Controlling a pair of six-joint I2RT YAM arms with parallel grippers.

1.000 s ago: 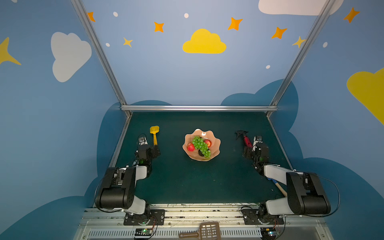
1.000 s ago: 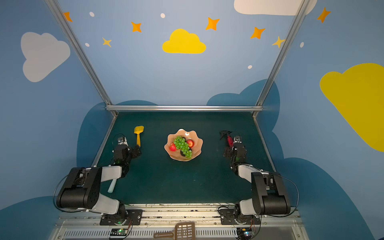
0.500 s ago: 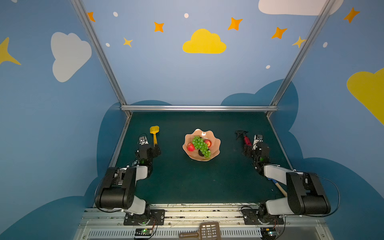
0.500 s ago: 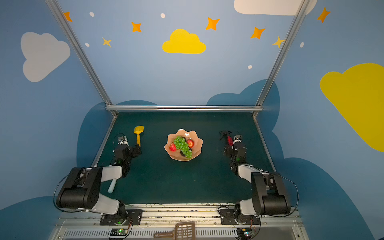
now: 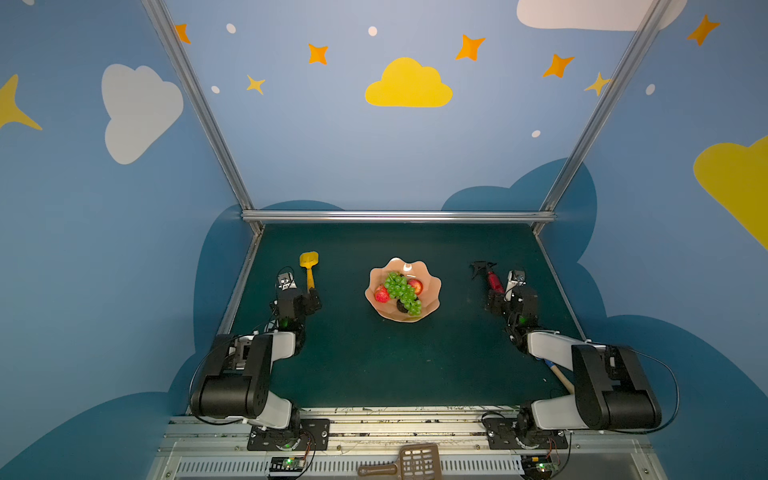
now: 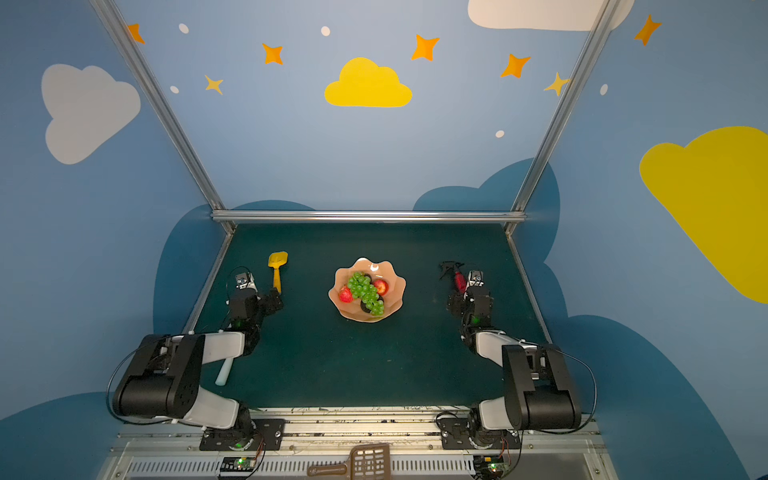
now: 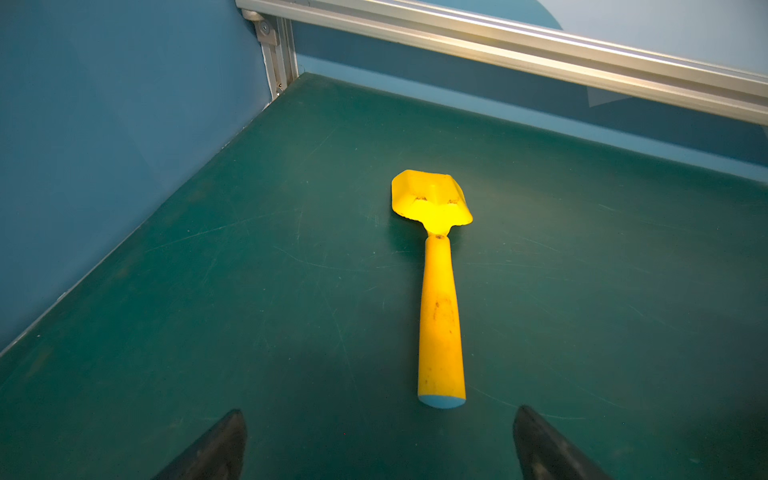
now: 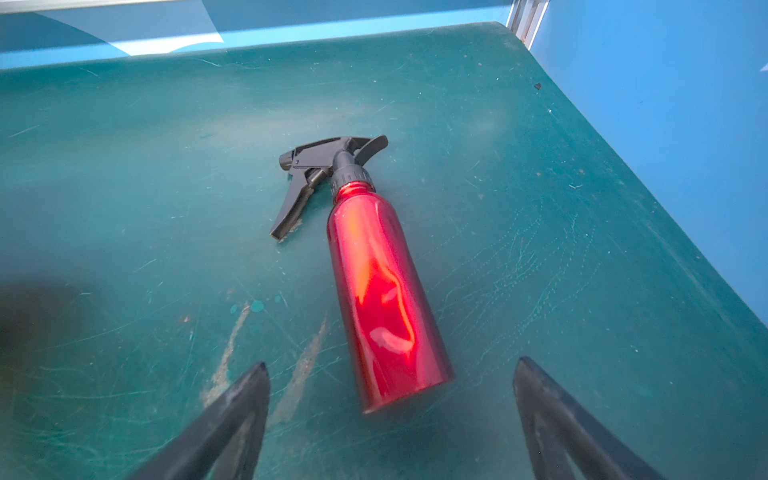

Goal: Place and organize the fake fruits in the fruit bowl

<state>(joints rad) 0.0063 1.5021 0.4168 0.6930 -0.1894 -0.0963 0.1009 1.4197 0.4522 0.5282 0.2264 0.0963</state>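
The fruit bowl (image 5: 433,291) (image 6: 397,291) sits at the middle of the green table (image 5: 374,365), exactly where it sat a second ago. Inside it the bunch of green grapes (image 5: 402,291) (image 6: 368,293) lies across the centre, with one red apple (image 5: 381,294) on its left and another red apple (image 5: 415,286) on its right, both touching the bunch. A dark avocado (image 5: 401,306) peeks out under the near end of the grapes; a second one cannot be made out. None of the fruit has shifted.

Well apart to the left, the left gripper (image 7: 378,419) hangs low over the table with its fingers spread wide and nothing between them, the yellow shovel (image 7: 440,316) lying flat just ahead. Well apart to the right, the right gripper (image 8: 390,365) is likewise spread and empty-handed, the red spray bottle (image 8: 382,291) lying on its side with its base between the fingertips but touching neither. Both arms are unchanged from the earlier frames.
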